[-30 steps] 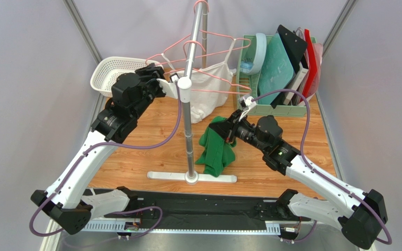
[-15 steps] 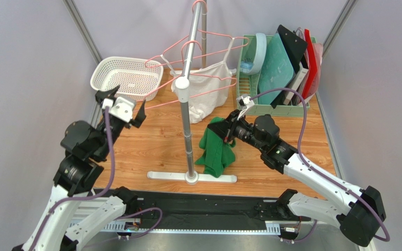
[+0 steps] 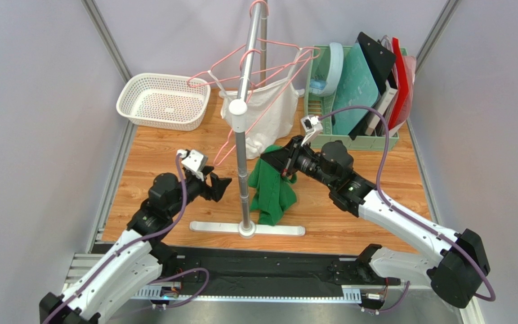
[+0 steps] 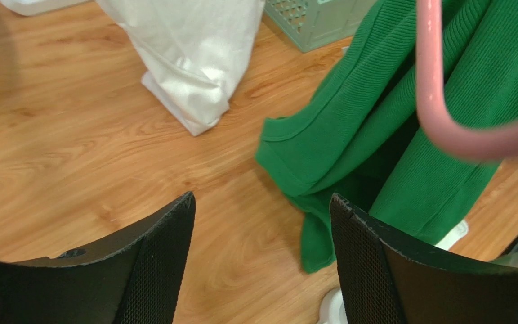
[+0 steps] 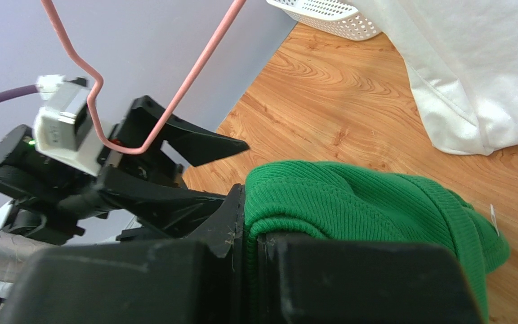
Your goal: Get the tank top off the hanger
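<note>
Green knit is pinched tight in my right claw (image 5: 249, 223), so the tank top (image 3: 272, 194) hangs from it just right of the stand pole (image 3: 243, 172), its lower end resting on the wooden tabletop (image 3: 174, 155). My left claw (image 3: 218, 187) stands wide with nothing in it, close to the bare lower corner of the pink hanger (image 3: 230, 142). I'd draw the cloth rightward and low, away from the wire, steadying the hanger with the left if it swings along.

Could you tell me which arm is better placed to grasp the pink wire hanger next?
Left: the left gripper is open beside the pink wire hanger's low end, while the right gripper is shut on the green knitted tank top.
</note>
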Controlling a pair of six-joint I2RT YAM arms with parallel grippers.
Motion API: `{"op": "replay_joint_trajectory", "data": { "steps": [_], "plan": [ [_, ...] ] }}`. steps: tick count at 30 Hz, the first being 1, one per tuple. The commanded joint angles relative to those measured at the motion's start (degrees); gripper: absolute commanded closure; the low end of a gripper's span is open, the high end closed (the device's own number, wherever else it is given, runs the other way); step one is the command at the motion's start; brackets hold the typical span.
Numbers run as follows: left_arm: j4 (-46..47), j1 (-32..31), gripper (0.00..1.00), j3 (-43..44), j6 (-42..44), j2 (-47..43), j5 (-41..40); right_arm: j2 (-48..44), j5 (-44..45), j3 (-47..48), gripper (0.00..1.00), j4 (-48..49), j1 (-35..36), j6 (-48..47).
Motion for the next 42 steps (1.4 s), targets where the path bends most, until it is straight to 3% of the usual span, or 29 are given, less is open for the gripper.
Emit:
{"op": "replay_joint_trajectory", "data": {
  "steps": [1, 8, 15, 24, 34, 38, 41, 42],
  "plan": [
    [18.25, 0.18, 0.23, -2.86, -8.77, 4.17, 8.45, 0.02, -0.38, 3.40, 1.00, 5.70, -0.18, 2.18],
    [33.98, 0.18, 0.13, -11.23, -10.54, 6.27, 14.43, 2.03, -1.34, 5.24, 1.00, 6.40, -0.18, 3.76],
    [47.61, -0.08, 0.10, -12.90, -9.40, 17.33, 23.49, 5.02, -3.89, 7.88, 1.00, 7.72, -0.18, 6.84],
    [52.10, -0.96, 0.10, -12.55, -3.60, 24.29, 24.37, 6.87, -5.21, 9.11, 1.00, 8.16, 0.08, 9.91],
    [52.90, -1.23, 0.11, -12.12, -1.14, 24.65, 23.14, 11.18, -7.67, 9.73, 1.00, 12.46, 4.39, 15.80],
    [52.98, -1.23, 0.19, -12.29, -2.01, 24.30, 23.85, 11.88, -8.11, 8.67, 1.00, 16.50, 5.00, 19.31],
    [53.95, -1.23, 0.36, -13.08, -2.80, 23.07, 24.03, 12.23, -8.02, 9.02, 1.00, 17.47, 5.79, 20.20],
    [54.30, -1.23, 0.50, -13.78, -3.33, 22.46, 23.59, 12.32, -7.94, 9.20, 1.00, 17.47, 6.32, 20.11]
  ]
}}
